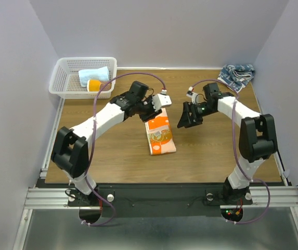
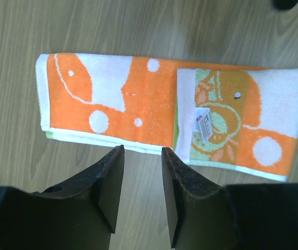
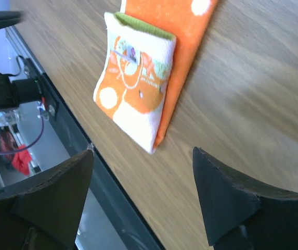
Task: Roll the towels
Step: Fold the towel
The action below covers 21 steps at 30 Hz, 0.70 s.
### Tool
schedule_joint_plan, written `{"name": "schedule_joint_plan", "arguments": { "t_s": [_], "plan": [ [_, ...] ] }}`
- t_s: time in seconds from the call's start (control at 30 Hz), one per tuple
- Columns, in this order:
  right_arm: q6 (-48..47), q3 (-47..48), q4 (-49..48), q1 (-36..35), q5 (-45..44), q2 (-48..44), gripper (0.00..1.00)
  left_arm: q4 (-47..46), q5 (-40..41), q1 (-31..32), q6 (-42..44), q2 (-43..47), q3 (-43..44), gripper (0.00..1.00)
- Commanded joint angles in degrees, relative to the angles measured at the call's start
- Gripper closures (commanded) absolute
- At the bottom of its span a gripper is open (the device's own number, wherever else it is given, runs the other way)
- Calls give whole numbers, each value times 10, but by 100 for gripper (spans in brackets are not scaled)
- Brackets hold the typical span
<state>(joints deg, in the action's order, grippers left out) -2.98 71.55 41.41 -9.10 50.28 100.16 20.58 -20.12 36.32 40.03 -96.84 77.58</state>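
An orange-and-white towel lies flat on the wooden table as a long folded strip, with its near end folded back over itself and a small label showing. My left gripper hovers by the strip's far end. In the left wrist view the towel lies just past the gripper, which is open with only bare wood between its fingers. My right gripper stands open to the right of the towel, which it does not touch; the gripper holds nothing. A dark-blue-and-white towel lies crumpled at the back right corner.
A white mesh basket stands at the back left, holding a light-blue rolled cloth and an orange roll. Grey walls close in the table on three sides. A black rail runs along the table's near edge.
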Motion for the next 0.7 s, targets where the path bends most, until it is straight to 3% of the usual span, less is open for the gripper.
{"name": "schedule_joint_plan", "arguments": {
  "t_s": [0.0,0.27,0.43,0.67],
  "plan": [
    [18,45,-51,-39,-14,30,20,3,-59,-22,-62,67,-38,53],
    [54,73,-78,-75,-7,117,34,-34,-64,-29,-116,149,-144,49],
    [60,87,-85,-86,-10,145,35,-41,-65,-29,-121,167,-172,49],
    [66,106,-91,-102,-4,167,47,-50,-62,-30,-121,175,-190,49]
  ]
}}
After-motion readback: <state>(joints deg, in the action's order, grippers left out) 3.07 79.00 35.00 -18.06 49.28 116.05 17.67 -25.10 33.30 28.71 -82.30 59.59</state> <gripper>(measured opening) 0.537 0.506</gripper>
